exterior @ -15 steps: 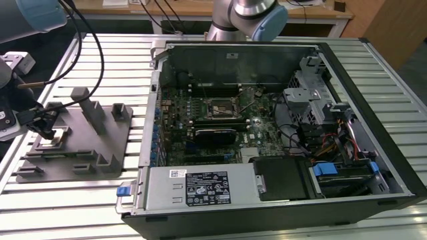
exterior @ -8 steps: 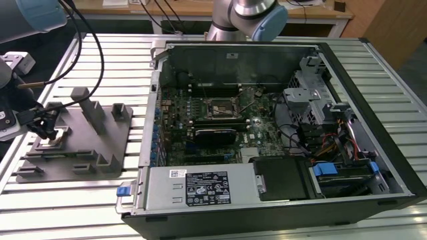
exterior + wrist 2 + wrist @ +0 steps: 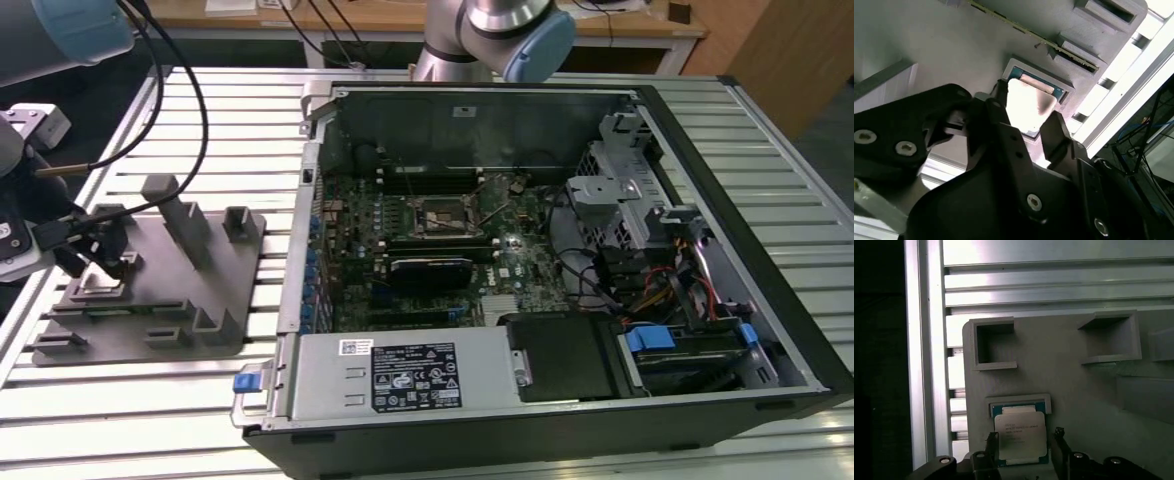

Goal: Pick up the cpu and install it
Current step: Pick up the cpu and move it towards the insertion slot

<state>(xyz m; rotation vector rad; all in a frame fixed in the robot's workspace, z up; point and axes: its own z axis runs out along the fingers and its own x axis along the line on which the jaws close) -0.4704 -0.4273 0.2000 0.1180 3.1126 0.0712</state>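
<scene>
In the exterior view, the gripper hangs low over the near left part of the grey tray, which lies on the slatted metal table at the exterior view's left. Upright posts rise from the tray just to the right of the gripper. To the right, well apart from the tray, an open computer case lies on its side. Its green motherboard is exposed, with the dark square socket near the middle.

In the first wrist view, the cpu lies flat in a shallow framed pocket of the tray, silvery top upward. One dark finger stands at each of two opposite edges. The jaws are spread about as wide as the chip and have lifted nothing. It cannot be told whether they touch its edges. Two square recesses sit farther along the tray.

In the second wrist view, the chip shows bright between the two black fingers, seated in its pocket.
</scene>
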